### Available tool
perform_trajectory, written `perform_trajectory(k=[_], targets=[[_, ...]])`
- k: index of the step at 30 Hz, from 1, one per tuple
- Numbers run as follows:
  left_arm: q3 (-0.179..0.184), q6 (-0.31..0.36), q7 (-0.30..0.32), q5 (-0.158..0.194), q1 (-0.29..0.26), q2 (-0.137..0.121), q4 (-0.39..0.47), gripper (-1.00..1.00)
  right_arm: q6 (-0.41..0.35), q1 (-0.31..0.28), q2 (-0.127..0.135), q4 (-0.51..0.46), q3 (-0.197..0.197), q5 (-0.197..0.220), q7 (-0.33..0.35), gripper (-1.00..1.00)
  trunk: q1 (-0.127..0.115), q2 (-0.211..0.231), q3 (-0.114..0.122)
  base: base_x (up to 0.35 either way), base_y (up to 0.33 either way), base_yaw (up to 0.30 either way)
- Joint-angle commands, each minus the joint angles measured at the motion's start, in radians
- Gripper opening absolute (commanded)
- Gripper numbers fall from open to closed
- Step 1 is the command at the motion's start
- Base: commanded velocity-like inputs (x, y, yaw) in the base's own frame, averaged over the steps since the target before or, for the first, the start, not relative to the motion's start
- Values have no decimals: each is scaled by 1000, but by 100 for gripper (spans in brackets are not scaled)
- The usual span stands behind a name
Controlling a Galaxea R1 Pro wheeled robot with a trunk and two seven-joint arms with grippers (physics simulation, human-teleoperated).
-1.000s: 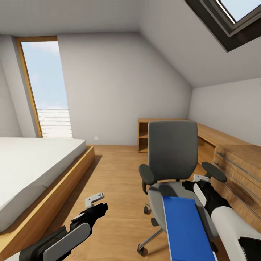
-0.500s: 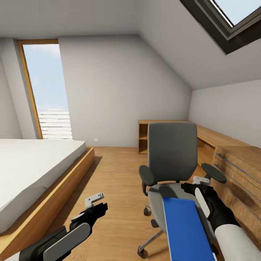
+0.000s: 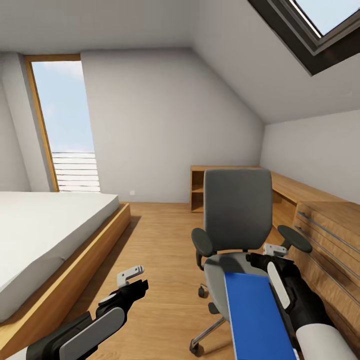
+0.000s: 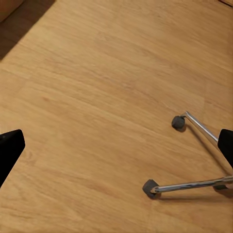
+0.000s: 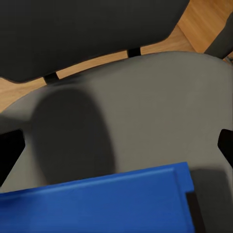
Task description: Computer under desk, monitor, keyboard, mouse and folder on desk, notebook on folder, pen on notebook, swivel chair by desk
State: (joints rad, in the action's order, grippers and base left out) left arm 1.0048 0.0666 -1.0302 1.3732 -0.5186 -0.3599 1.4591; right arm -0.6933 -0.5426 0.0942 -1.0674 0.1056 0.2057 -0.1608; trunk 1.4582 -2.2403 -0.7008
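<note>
The swivel chair (image 3: 239, 210), with grey back and seat and black armrests, stands on the wooden floor at centre right. The bright blue folder (image 3: 255, 315) lies flat on its seat (image 5: 145, 111), reaching toward me; its far edge is the folder (image 5: 97, 204) in the right wrist view. My right gripper (image 3: 262, 254) hovers open just above the seat behind the folder's far end, right gripper (image 5: 116, 145), with nothing between its fingers. My left gripper (image 3: 132, 281) hangs open over bare floor left of the chair, left gripper (image 4: 116, 145), near the chair's chrome legs and castors (image 4: 150, 187).
A low bed (image 3: 50, 225) with a wooden frame runs along the left. A light wooden drawer unit (image 3: 325, 230) and a low shelf (image 3: 200, 187) line the right wall close behind the chair. Open floor (image 3: 160, 240) lies between bed and chair.
The view tilted slightly up at first. My right forearm has shifted a little left and lower over the seat. The left arm, chair and folder have stayed put.
</note>
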Motion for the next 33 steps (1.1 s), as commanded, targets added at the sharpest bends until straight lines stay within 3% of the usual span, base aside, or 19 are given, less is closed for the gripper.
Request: perform_trajectory(k=[1,7,14,22,33], targets=[[1,7,-5,0,-1,-1,1,100,-5,0,0,-3,0,11,-8,100,0,-1,-1,0,0,0],[1,7,-5,0,-1,-1,1,100,-41,2,-2,-8,8,15,-8,100,0,-1,-1,0,0,0],[1,7,-5,0,-1,-1,1,100,-124,3,-2,-33,48,35,-7,100,0,-1,-1,0,0,0],[1,6,-4,0,-1,-1,1,100,-139,3,-3,-59,59,38,-5,100,0,-1,0,0,0,-24],[3,5,-4,0,-1,-1,1,100,-137,3,-2,-59,61,38,-3,100,0,-1,9,0,74,-214]])
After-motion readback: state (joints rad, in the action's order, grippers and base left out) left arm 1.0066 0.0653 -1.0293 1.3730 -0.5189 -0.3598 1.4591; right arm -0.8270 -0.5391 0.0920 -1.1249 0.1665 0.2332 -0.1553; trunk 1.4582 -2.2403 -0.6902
